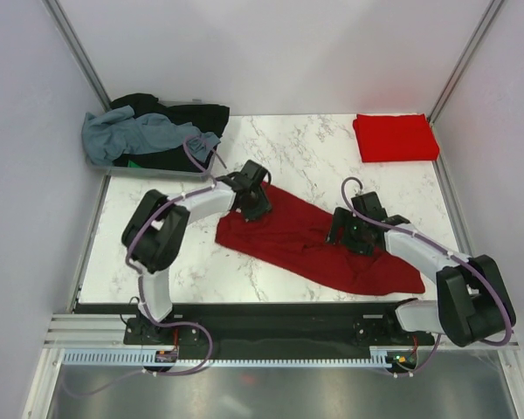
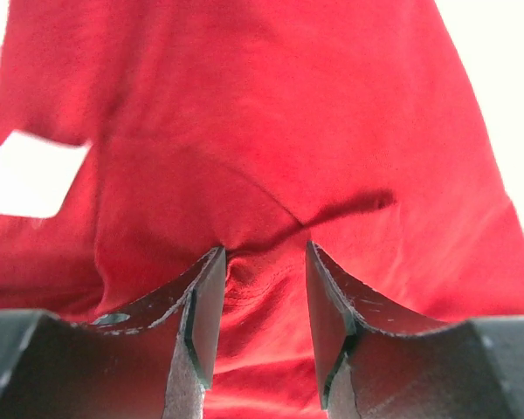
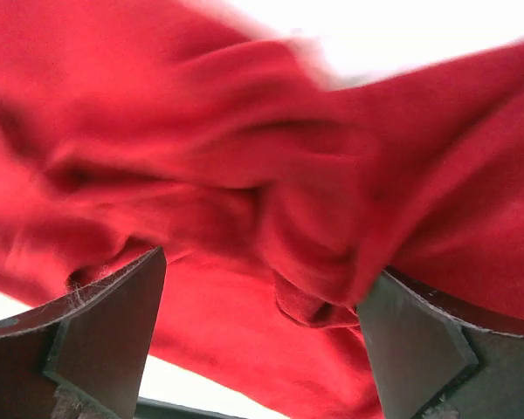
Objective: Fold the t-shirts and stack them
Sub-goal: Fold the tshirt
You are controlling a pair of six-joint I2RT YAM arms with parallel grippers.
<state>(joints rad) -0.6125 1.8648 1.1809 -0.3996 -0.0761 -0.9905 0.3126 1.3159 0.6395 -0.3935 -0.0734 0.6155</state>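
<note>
the dark red t-shirt (image 1: 301,243) lay rumpled across the middle of the marble table (image 1: 306,144), running from the left arm down toward the right. the left gripper (image 1: 255,209) pressed on its upper end, fingers (image 2: 205,305) partly apart with a pucker of cloth between them; i couldn't tell if it truly gripped. the right gripper (image 1: 342,236) sat over the shirt's middle, its fingers (image 3: 113,323) spread wide around bunched cloth. a bright red t-shirt (image 1: 396,137) sat folded in the far right corner.
</note>
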